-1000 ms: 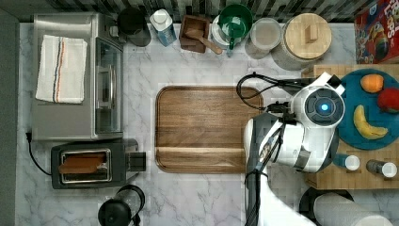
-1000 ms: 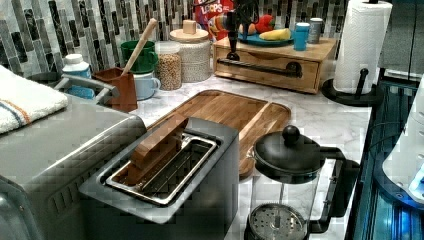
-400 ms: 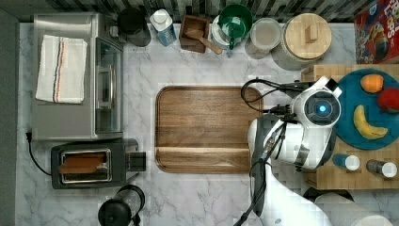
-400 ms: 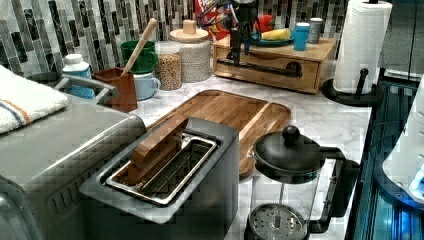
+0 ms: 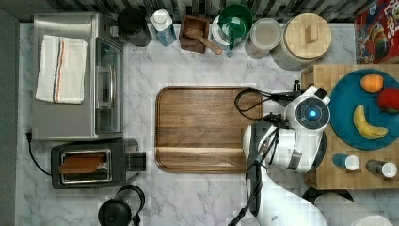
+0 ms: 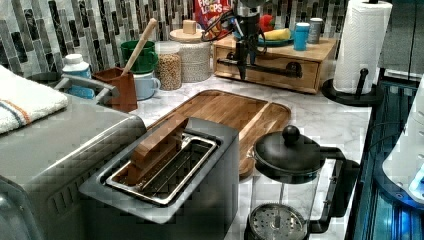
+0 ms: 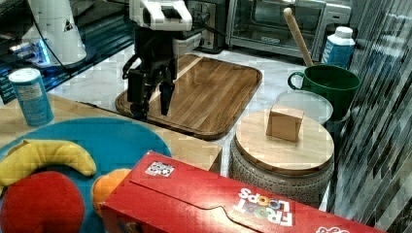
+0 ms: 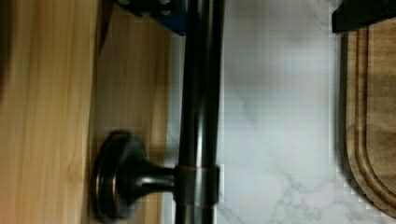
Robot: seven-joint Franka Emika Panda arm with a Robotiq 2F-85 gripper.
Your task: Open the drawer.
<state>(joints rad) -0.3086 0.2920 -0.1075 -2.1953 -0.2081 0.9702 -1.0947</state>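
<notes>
The drawer (image 6: 270, 69) sits in a light-wood box at the far end of the marble counter (image 6: 320, 117) in the left view, and its front looks flush with the box, so it appears closed. On top of the box there is a blue plate (image 5: 350, 101) with a banana (image 5: 366, 125) and other fruit. A long black bar handle (image 8: 200, 107) runs across the drawer front, held by a round post (image 8: 128, 177) seen in the wrist view. The gripper (image 7: 150, 99) hangs with its fingers pointing down, just in front of the drawer, between the box and the dark wooden tray (image 5: 207, 127). Its two fingers (image 7: 166, 97) are spread apart in the right view. In the wrist view one finger tip lies between the bar and the drawer front and the other is on the counter side near the tray, so the bar is between them, but they are not closed on it. A paper towel roll (image 6: 361, 47) stands just beside the box on the left view's right.
</notes>
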